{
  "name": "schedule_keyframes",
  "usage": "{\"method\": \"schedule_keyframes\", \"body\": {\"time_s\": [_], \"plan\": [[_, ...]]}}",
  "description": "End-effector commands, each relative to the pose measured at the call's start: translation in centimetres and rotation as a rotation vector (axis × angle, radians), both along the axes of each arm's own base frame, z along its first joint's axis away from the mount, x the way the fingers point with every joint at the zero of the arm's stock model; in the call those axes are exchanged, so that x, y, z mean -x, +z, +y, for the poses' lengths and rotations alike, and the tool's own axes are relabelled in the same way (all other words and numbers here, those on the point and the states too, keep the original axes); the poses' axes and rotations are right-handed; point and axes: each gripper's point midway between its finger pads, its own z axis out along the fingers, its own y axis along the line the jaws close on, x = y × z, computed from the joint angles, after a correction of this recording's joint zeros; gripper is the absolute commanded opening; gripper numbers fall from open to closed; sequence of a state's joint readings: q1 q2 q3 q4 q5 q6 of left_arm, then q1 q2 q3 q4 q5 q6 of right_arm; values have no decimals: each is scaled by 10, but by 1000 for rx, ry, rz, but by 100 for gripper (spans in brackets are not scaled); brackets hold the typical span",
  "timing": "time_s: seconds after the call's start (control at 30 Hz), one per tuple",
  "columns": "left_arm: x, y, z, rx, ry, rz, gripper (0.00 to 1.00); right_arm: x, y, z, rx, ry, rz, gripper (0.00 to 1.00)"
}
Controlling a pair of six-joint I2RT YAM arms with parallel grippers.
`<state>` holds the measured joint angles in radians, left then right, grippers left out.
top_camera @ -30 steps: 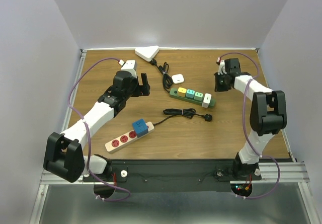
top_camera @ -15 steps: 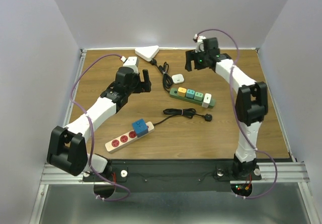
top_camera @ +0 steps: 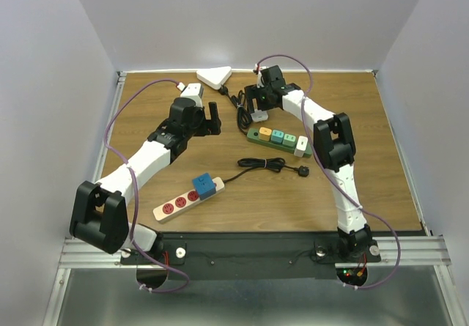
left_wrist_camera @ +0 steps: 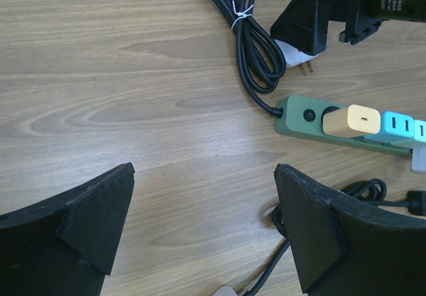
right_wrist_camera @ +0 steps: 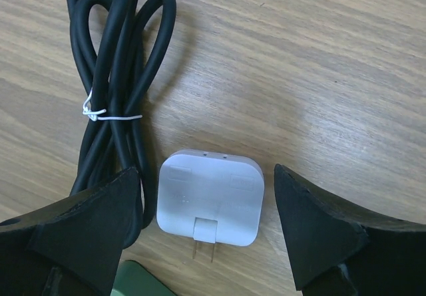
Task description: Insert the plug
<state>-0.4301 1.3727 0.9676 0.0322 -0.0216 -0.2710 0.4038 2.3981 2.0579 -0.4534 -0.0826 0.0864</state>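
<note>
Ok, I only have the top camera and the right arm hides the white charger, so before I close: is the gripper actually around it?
Observer: Yes. The white charger lies flat between the open fingers of the right gripper, neither touching it.
Operator: Which way do its prongs point?
Observer: Its prongs point at the green power strip, just past them.
Operator: Cable clear?
Observer: No, the black cable bundle runs right beside one finger.

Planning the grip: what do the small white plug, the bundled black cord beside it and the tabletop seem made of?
White plug: likely hard moulded plastic, smooth satin, rounded corners with soft highlights; prongs look metal. Black cord: probably rubber or vinyl sheath, faint sheen, bends in loops. Tabletop: wood grain, perhaps laminate or veneer, slightly glossy.
</note>
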Motion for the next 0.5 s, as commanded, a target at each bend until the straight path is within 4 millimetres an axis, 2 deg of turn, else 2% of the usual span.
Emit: {"method": "schedule_keyframes", "body": {"time_s": [0.0,0.27,0.47], "plan": [[-5,17,-3,28,-5,-55,99,-16,25,-2,8,-63,-76,88],[-4,18,-3,28,-11,-56,99,-9,5,-14,82,-77,-50,88],[-4,19,-3,32,-13,-59,99,8,-13,-17,130,-52,7,88]]}}
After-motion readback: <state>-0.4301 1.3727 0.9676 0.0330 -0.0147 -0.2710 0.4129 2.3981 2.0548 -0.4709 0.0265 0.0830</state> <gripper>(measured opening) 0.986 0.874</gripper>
